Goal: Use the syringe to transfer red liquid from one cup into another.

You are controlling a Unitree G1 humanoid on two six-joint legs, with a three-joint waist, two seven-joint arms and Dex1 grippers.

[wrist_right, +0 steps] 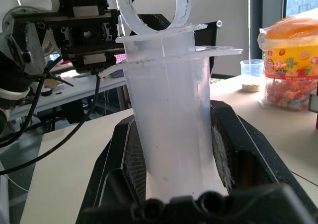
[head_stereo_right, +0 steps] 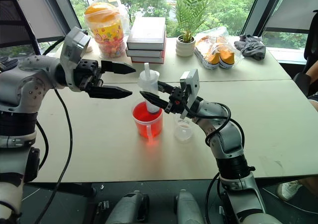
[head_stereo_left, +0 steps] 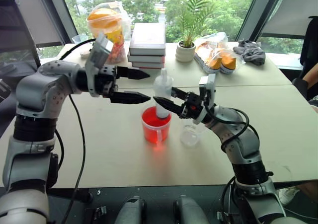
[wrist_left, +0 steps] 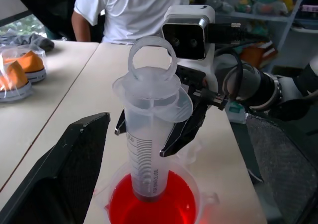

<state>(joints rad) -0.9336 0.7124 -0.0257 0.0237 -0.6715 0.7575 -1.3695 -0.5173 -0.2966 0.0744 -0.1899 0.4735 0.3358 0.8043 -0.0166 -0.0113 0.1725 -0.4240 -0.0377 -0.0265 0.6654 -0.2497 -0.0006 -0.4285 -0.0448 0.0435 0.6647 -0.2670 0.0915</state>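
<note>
Filling step: right pincer (head_stereo_left: 166,104) grips the syringe (wrist_left: 149,149) upright, tip in the red cup (head_stereo_left: 155,126). Left pincer (head_stereo_left: 130,85) gapes beside the plunger; next, pull it up.

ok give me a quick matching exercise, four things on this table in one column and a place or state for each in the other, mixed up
Things:
1. syringe
2. handled cup
3. small cup
4. left claw

Places or states:
A. open, level with the top of the syringe
B. holds red liquid
C. upright, tip down in the red liquid, gripped by the right claw
D. clear, on the table beside the handled cup

Pairs: 1-C, 2-B, 3-D, 4-A
</note>
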